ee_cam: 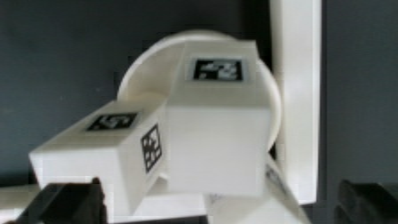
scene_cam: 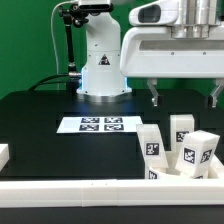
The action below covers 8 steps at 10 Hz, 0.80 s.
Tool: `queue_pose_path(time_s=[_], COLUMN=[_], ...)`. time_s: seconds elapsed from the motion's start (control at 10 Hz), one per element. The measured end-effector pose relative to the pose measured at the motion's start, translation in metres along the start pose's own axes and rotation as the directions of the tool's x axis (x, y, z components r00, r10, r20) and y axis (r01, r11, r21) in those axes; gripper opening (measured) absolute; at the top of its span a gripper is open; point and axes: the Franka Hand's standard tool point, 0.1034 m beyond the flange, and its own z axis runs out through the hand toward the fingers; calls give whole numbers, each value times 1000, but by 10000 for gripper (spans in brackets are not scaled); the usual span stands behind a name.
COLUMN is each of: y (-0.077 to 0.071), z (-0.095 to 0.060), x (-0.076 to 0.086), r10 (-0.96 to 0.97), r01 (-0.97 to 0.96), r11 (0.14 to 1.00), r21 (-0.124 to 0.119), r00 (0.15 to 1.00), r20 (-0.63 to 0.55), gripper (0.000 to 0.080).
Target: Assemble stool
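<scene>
Arm: gripper points straight down, jaws spread wide, both fingers vertical; wrist held high, arm base upright at back of exterior view

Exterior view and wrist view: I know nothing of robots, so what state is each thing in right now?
End effector: open, holding nothing, hanging above the parts.
Seat: legs fitted to it.
Legs: three blocks, standing on the seat, attached.
Marker board: lying flat on the table.
</scene>
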Motion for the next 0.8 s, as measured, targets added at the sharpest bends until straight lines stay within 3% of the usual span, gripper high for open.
queue_pose_path(time_s=[0.3,0.7,0.8], y=[0,-2,-2], z=[1,-1,0], x=[0,4,5], r10=[5,77,78], r01=[-5,-77,-77], r11=[1000,996,996], r21=[-1,51,53], r00=[1000,997,997], r20=[1,0,-8], gripper=[649,649,649])
